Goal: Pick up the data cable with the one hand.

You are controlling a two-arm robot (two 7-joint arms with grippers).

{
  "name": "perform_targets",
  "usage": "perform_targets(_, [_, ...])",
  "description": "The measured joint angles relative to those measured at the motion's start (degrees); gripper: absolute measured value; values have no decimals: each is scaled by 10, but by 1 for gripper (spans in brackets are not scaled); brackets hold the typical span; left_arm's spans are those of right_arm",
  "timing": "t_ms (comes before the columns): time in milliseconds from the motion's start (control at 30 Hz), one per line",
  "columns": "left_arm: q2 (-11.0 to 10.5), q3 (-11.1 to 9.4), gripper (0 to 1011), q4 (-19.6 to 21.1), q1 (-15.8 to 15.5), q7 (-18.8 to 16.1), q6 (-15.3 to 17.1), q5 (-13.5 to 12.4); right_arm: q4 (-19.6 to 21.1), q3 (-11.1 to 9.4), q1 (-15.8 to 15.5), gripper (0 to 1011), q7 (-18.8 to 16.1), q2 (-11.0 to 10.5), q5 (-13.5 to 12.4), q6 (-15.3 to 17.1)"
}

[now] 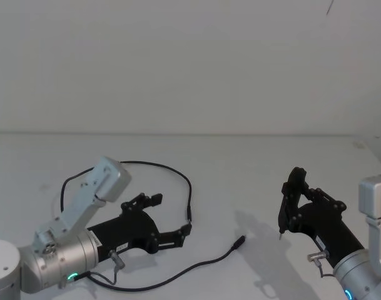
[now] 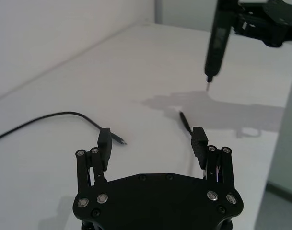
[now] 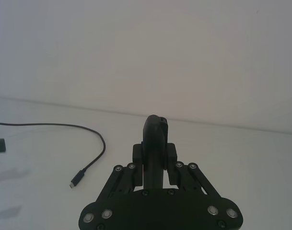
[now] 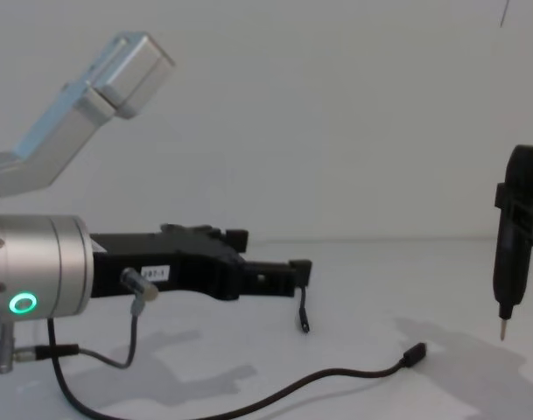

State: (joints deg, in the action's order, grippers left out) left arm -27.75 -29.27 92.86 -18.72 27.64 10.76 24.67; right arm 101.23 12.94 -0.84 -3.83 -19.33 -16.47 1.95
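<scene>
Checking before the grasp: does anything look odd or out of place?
Nothing looks damaged. The data cable lies loose on the table, left gripper open near it. One oddity: the right gripper clamps an upright pen-like tool, unrelated to the cable.

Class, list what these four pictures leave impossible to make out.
- Head view: the left arm's silver cylinder hides the middle of the long thin black flexible data cable.
- Chest view: seen side-on, whether the open black two-finger left gripper touches the cable cannot be told.
- Right wrist view: the shut right gripper covers the tip of its black pen-shaped tool.
</scene>
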Motion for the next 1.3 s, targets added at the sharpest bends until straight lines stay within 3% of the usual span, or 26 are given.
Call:
perform_targets(267, [0, -22, 1001, -18, -23, 30, 22, 4, 0, 0, 0, 279, 0, 0, 0, 0])
perform_targets(733, [6, -52, 1001, -41, -55, 52, 49, 3, 0, 0, 0, 279, 0, 0, 0, 0])
perform_targets(1300, [-7, -82, 1001, -49, -79, 82, 71, 2, 0, 0, 0, 279, 0, 0, 0, 0])
